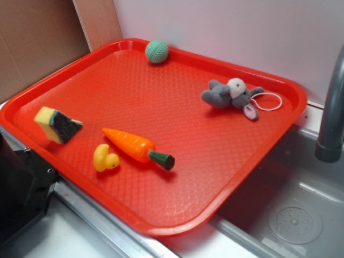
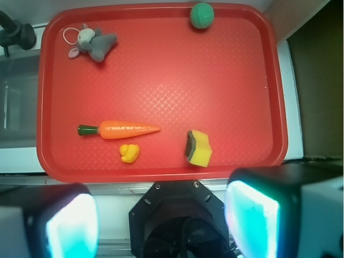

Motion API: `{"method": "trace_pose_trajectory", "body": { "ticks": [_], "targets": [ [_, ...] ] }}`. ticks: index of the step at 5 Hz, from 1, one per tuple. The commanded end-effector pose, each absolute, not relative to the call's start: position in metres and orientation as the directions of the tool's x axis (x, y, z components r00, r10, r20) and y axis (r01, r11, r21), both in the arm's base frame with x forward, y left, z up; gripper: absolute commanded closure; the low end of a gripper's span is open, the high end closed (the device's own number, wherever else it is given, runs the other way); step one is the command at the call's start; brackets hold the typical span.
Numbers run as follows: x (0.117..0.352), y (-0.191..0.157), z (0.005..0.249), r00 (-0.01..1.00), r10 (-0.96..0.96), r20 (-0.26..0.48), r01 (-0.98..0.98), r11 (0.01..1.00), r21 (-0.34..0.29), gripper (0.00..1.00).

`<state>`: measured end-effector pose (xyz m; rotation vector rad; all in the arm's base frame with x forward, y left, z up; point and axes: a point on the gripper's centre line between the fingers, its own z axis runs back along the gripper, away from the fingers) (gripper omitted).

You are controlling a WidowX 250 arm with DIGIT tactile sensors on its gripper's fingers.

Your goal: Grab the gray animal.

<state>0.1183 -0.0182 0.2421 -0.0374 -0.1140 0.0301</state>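
Gripper (image 2: 161,228), seen from the wrist camera: two fingers (image 2: 72,226) with glowing teal pads stand wide apart at the bottom of the frame, with nothing between them, positioned outside the near edge of the red tray (image 2: 161,70) and clear of all objects. In the exterior view only a dark part of the robot is visible at the lower left, beside the tray's edge. The gray animal (image 1: 231,94), a small plush with a white face patch, a pink-lined ear and a thin white string loop, lies on its side near a corner of the tray (image 1: 215,161), on the side closest to the metal faucet (image 1: 333,107) and sink (image 1: 290,215); in the wrist view it (image 2: 94,43) occupies the upper left corner, well apart from the gripper. A green knitted ball (image 1: 156,51) rests against the tray's far rim. An orange toy carrot (image 1: 137,147) with a green stem lies near the middle, just beside a yellow rubber duck (image 1: 105,158). A yellow sponge (image 1: 56,124) with a dark scouring face sits apart from the carrot.
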Motion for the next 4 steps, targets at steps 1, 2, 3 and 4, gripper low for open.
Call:
{"method": "trace_pose_trajectory", "body": {
  "ticks": [1,2,3,4],
  "targets": [
    [0.118,-0.018,0.242,0.993,0.032,0.113,-0.028,0.999,-0.039,0.0],
    [0.136,-0.02,0.239,0.992,-0.015,0.126,0.019,0.999,-0.027,0.0],
    [0.165,-0.023,0.23,0.987,-0.118,0.11,0.121,0.992,-0.023,0.0],
    [0.185,-0.034,0.22,0.969,-0.184,0.165,0.187,0.982,-0.007,0.0]
  ]
}}
